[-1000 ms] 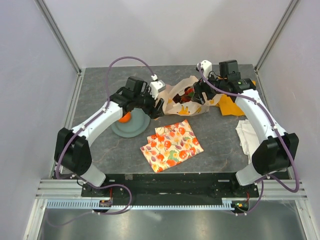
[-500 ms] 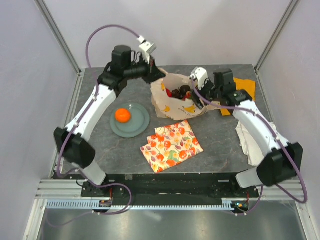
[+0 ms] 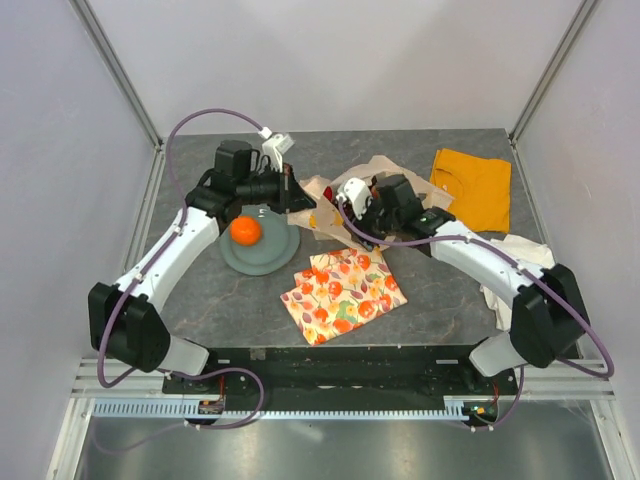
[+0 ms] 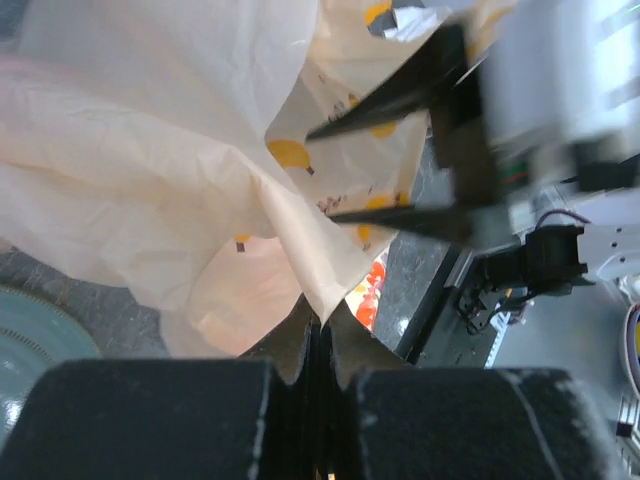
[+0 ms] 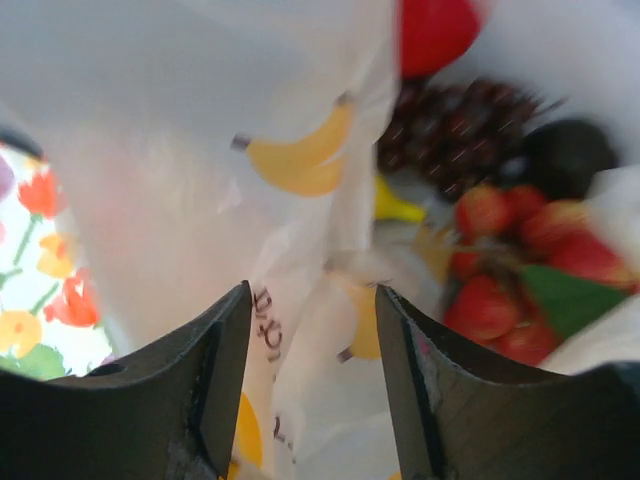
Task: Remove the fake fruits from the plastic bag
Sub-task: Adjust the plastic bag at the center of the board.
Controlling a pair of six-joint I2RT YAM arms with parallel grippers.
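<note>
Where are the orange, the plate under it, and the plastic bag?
orange (image 3: 245,230): top view, middle of its upper side.
plate (image 3: 279,256): top view, bare rim beside the orange.
plastic bag (image 4: 130,190): left wrist view, crumpled cream wall.

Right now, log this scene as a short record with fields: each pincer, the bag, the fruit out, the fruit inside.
left pincer: shut, pinching an edge of the plastic bag
right pincer: open, fingers astride the bag's film at its mouth
fruit out: orange, on the grey plate
fruit inside: red apple, dark grapes, strawberries
nearby: patterned cloth, orange cloth
</note>
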